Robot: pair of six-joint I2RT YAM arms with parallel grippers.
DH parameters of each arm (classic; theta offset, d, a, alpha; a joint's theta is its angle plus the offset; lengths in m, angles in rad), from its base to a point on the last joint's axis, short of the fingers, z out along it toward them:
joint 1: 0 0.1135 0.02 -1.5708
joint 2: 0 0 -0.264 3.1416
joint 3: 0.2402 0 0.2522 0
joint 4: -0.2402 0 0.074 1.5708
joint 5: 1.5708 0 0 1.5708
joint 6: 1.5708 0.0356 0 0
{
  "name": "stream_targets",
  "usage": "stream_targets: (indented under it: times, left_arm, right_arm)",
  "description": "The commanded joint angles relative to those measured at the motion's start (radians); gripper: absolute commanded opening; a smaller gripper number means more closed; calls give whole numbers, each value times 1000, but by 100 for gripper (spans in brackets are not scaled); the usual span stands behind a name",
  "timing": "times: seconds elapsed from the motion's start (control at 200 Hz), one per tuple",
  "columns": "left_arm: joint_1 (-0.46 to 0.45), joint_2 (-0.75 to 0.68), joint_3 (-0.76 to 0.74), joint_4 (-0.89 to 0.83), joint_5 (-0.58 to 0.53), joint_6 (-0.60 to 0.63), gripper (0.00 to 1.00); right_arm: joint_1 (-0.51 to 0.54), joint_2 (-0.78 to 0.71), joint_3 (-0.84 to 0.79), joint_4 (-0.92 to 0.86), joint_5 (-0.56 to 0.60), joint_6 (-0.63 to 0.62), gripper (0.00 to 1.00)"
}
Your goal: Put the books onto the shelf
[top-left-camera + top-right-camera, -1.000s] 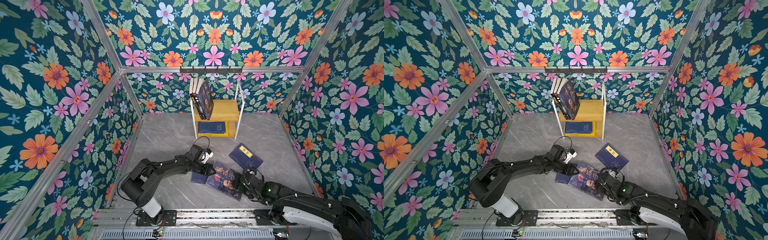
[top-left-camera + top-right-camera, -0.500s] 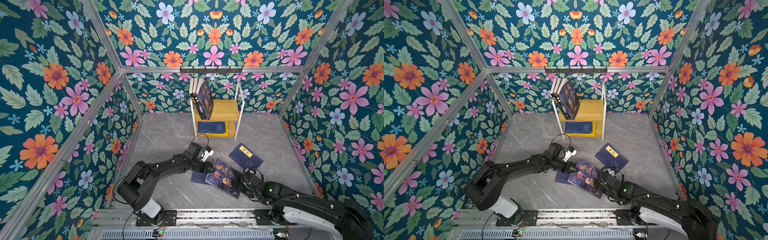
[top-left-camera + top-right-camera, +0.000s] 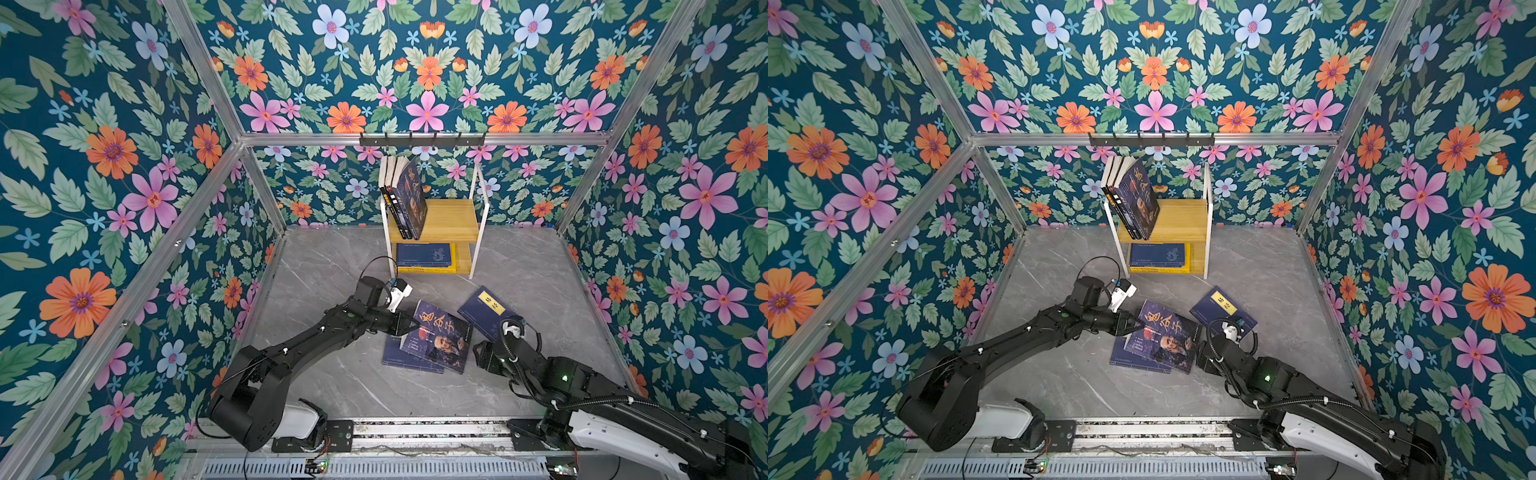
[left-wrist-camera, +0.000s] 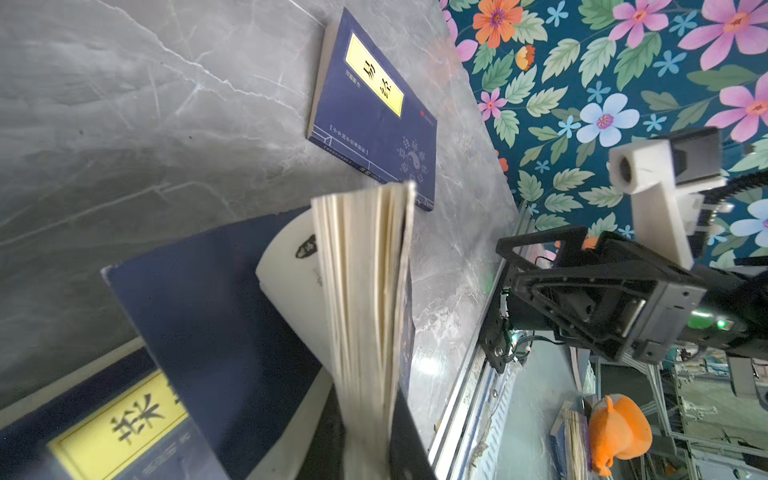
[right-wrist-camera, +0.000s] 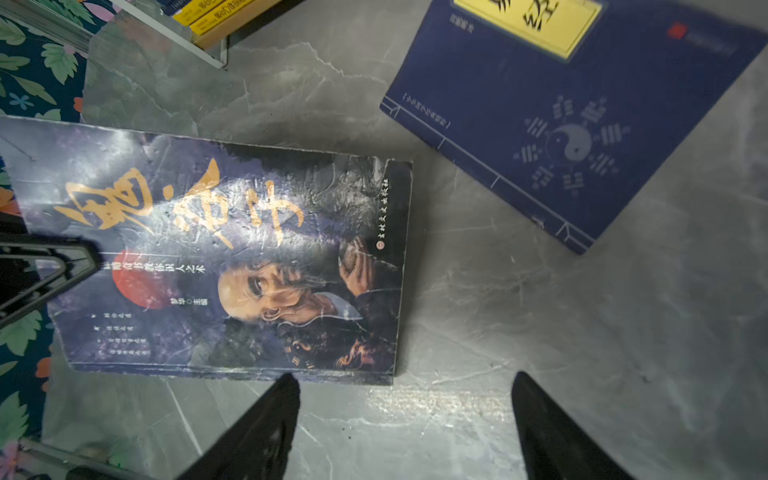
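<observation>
Dark book (image 3: 442,337) is clamped at its edge by the left hand (image 3: 410,326); the right hand (image 5: 405,380) gapes beside it.

Shelf (image 3: 463,258) at back, upright books (image 3: 409,199) on top board (image 3: 453,218), flat books (image 3: 423,254) below, loose books (image 3: 440,336) in front.

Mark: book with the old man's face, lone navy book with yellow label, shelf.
old-man book (image 3: 440,336): in a top view, middle of its cover.
navy book (image 3: 491,303): in a top view, on its yellow label.
shelf (image 3: 453,220): in a top view, bare part of upper board.
</observation>
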Motion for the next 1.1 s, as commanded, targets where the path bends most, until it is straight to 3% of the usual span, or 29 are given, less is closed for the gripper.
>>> stream_targets:
  times: [0.0,0.225,0.345,0.61,0.885,1.095]
  left_arm:
    - [37,-43,8,18,24,32,0]
    - [134,-118,1,-20,46,59,0]
    - [167,-140,-5,-14,64,57,0]
    - [222,-162,25,-15,111,-18,0]
    - [246,-164,49,-5,131,-92,0]
    - [248,-159,31,24,143,-124,0]
  right_arm:
    - [3,37,63,-2,84,-148,80]
    - [82,160,205,89,255,-456,80]
    - [167,246,238,270,329,-756,80]
    - [294,507,303,563,344,-1333,83]
    - [319,779,365,717,418,-1504,90]
    - [311,957,370,1017,549,-1690,95]
